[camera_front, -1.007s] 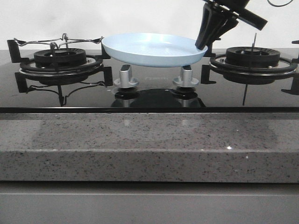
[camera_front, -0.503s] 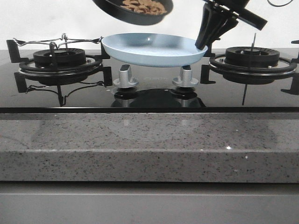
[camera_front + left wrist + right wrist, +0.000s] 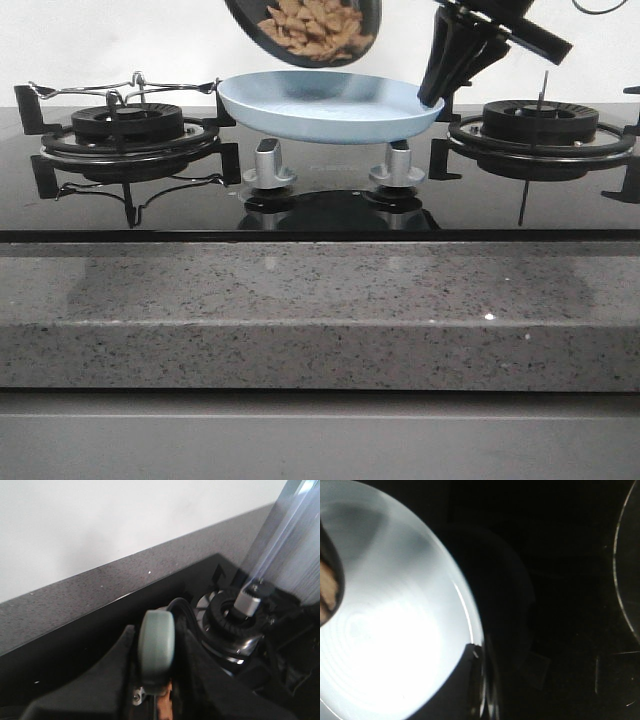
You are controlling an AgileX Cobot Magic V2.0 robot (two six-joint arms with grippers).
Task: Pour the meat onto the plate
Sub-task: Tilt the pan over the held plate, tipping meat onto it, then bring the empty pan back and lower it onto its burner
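Pale plate (image 3: pixel 395 645) fills view; pan edge (image 3: pixel 332 587) overlaps it

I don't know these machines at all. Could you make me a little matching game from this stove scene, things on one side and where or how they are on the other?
Things:
1. meat
2. plate
3. frying pan
4. right tool

States:
A. pale blue, held above the stove knobs
B. black, tilted in the air over the plate
C. light-brown slices heaped inside the pan
D. dark fingers at the plate's right rim

Pairs: 1-C, 2-A, 3-B, 4-D
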